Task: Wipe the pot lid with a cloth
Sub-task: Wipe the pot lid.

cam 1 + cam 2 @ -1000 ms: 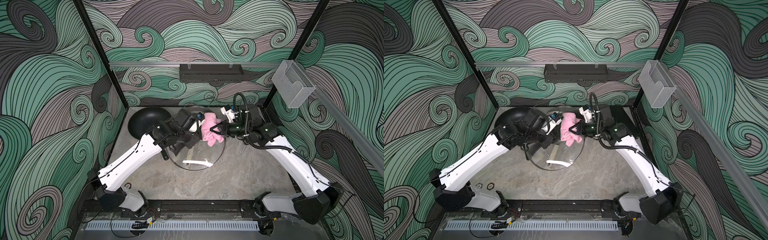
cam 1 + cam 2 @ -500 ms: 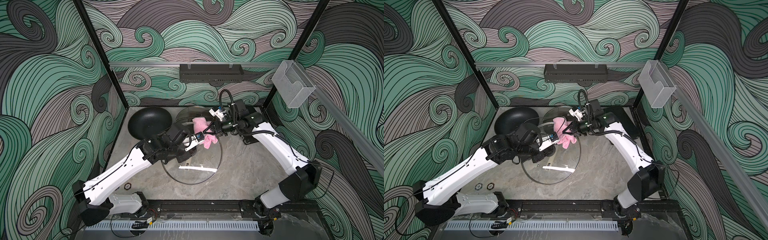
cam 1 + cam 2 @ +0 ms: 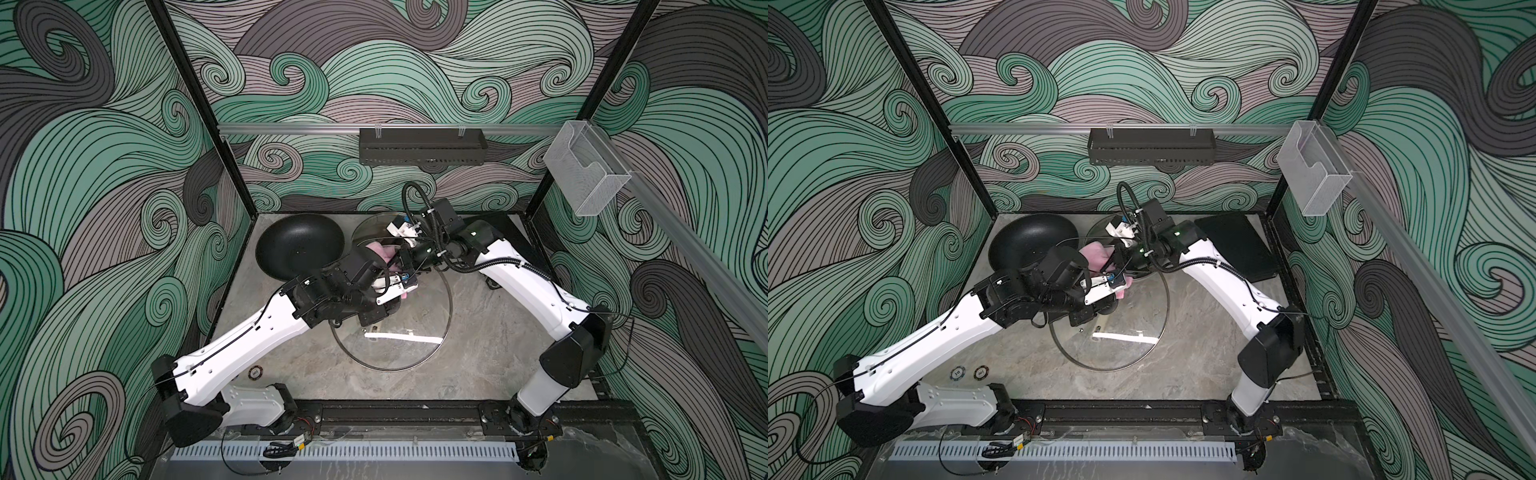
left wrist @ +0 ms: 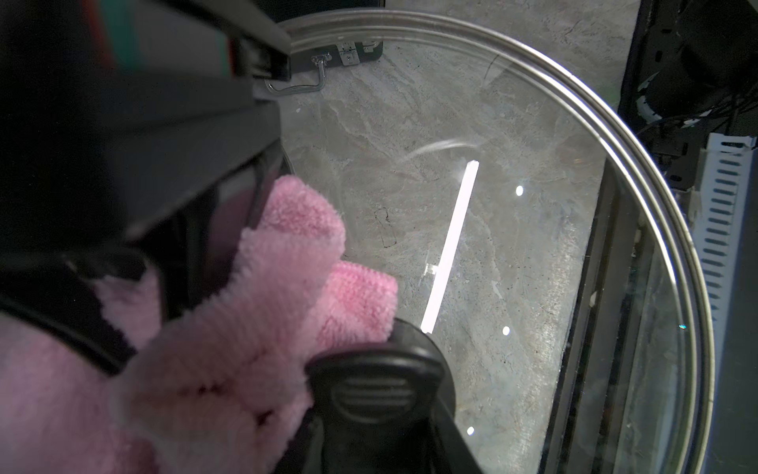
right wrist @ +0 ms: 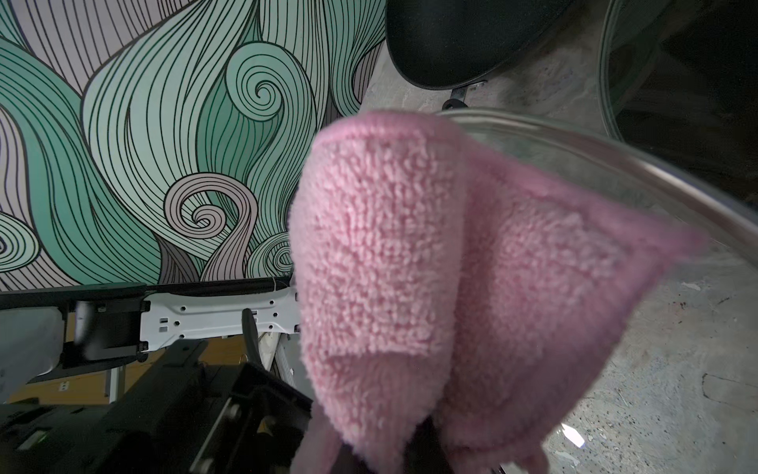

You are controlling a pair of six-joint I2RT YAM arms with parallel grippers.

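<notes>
Where swirl-patterned green walls (image 3: 104, 166) enclose a grey marbled tabletop (image 3: 478, 353), a black pan (image 3: 299, 245) sits left of centre. Left pincer (image 3: 376, 309) clenched on the glass pot lid (image 3: 415, 332), centre frame. Pink cloth (image 3: 380, 252) lies against the lid's upper rim, clamped in right pincer (image 3: 399, 266). Black mat (image 3: 1233, 245) at right.

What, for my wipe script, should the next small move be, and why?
Probably sweep the right gripper, shut on the cloth, toward the bare glass: the cloth covers only a patch of the pot lid, which the left gripper holds.
</notes>
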